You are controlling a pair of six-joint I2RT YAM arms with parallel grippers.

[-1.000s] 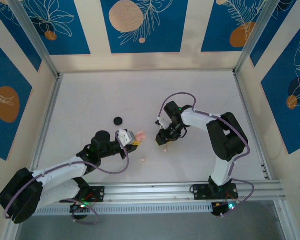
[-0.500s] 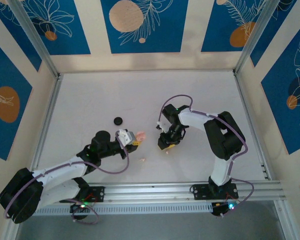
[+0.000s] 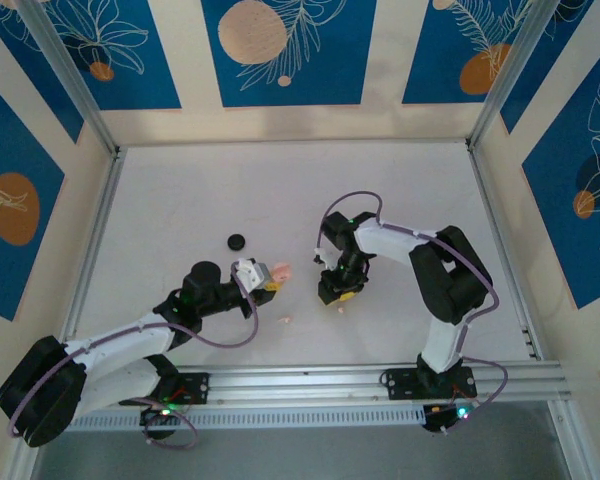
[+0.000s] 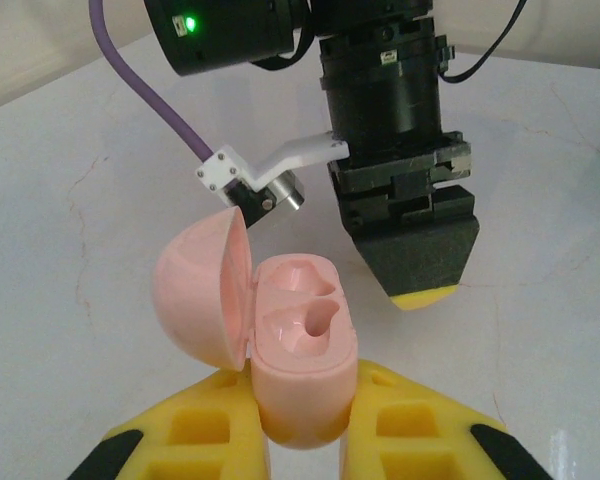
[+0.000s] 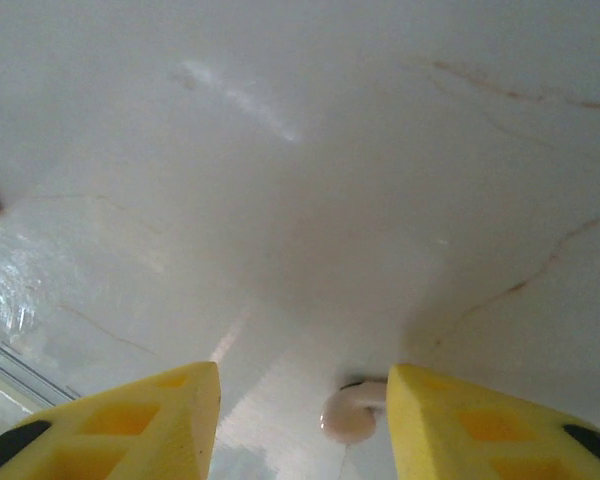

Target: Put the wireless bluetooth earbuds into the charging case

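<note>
My left gripper (image 4: pixel 305 405) is shut on the lower half of a pale pink charging case (image 4: pixel 298 350), whose lid (image 4: pixel 202 300) is swung open to the left and whose two wells are empty. In the top view that case (image 3: pixel 281 271) sticks out of the left gripper (image 3: pixel 264 277) toward the right arm. My right gripper (image 5: pixel 305 400) is open and low over the table, with a pale pink earbud (image 5: pixel 350 415) lying between its fingers, against the inner face of the right finger (image 5: pixel 480 425). From above, this earbud (image 3: pixel 338 306) lies just under the right gripper (image 3: pixel 338 294).
A second pale pink earbud (image 3: pixel 287 320) lies loose on the white table (image 3: pixel 180 200) between the two arms. A round black case (image 3: pixel 237 241) sits shut further back on the left. The right gripper (image 4: pixel 420 265) hangs close to the right of the held case.
The right gripper has come toward the near edge and over the pink earbud, and its jaws have widened a little. The left arm and the case are unchanged.
</note>
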